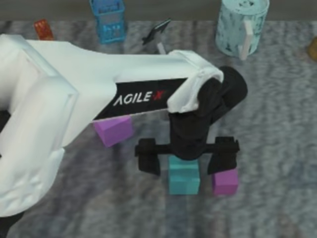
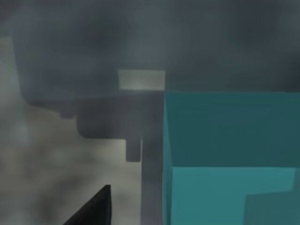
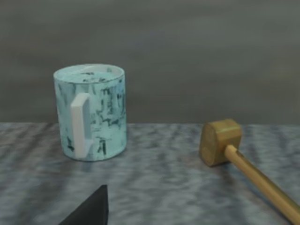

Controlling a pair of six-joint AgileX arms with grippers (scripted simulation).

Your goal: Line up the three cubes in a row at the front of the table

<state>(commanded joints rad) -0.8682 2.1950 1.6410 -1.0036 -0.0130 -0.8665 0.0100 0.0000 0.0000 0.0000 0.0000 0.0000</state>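
Two cubes, the teal cube (image 1: 184, 176) and magenta cube (image 1: 225, 181), are set side by side at lower centre. The left gripper (image 1: 187, 156) is spread wide above the teal cube, apparently for release; the light-purple cube (image 1: 114, 130) remains unaligned.

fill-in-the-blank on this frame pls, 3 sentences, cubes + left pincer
1. The left pincer hangs directly over the ____ cube.
2. The small magenta cube sits right beside the teal one, on its ____ side in the top view.
3. The light-purple cube lies partly under the ____ arm.

Missing words: teal; right; left
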